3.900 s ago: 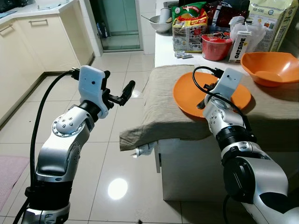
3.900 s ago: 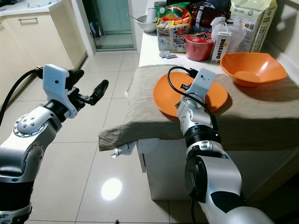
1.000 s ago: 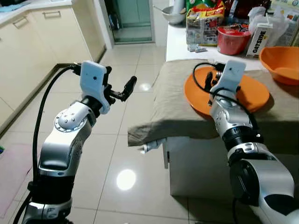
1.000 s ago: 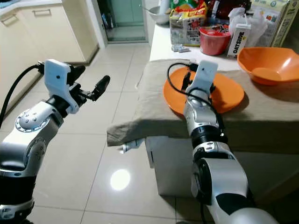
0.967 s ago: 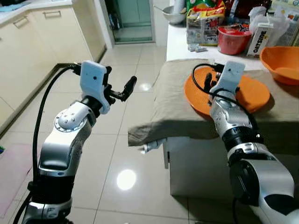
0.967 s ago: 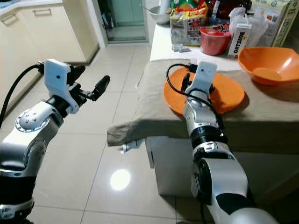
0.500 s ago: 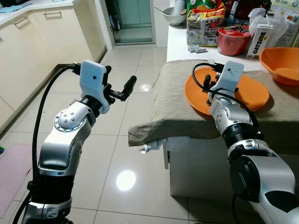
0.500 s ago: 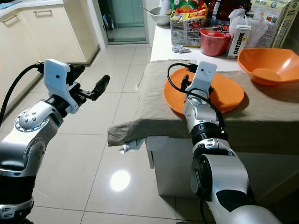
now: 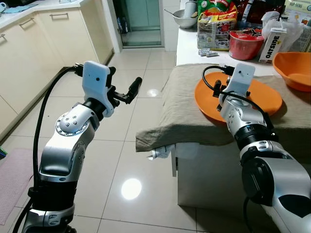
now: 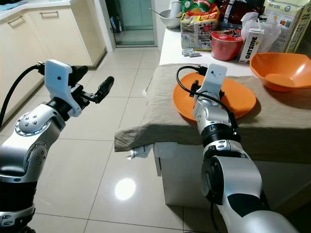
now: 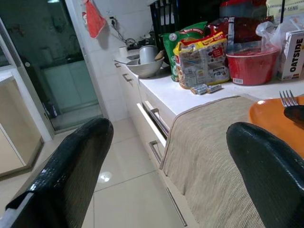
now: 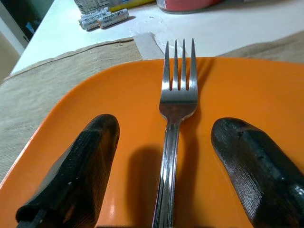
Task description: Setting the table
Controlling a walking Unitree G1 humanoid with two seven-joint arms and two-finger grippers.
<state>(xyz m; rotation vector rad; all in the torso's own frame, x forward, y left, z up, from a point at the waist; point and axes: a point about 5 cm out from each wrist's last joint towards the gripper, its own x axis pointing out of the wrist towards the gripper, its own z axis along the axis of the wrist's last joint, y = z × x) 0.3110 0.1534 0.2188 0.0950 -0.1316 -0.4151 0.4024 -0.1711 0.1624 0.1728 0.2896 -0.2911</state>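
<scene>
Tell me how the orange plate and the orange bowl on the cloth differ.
The orange plate is flat and shallow; the orange bowl is deep with raised sides. The plate carries a fork, with the open right claw straddling it; the bowl has the Oatside carton and a plastic bag near it. The plate lies nearer the robot, the bowl farther right. Both are orange and rest on the tan cloth.

Since earlier, the right tool (image 12: pixel 166 180) has let go; the fork (image 12: pixel 173 123) now lies on the orange plate (image 9: pixel 265 94).
</scene>
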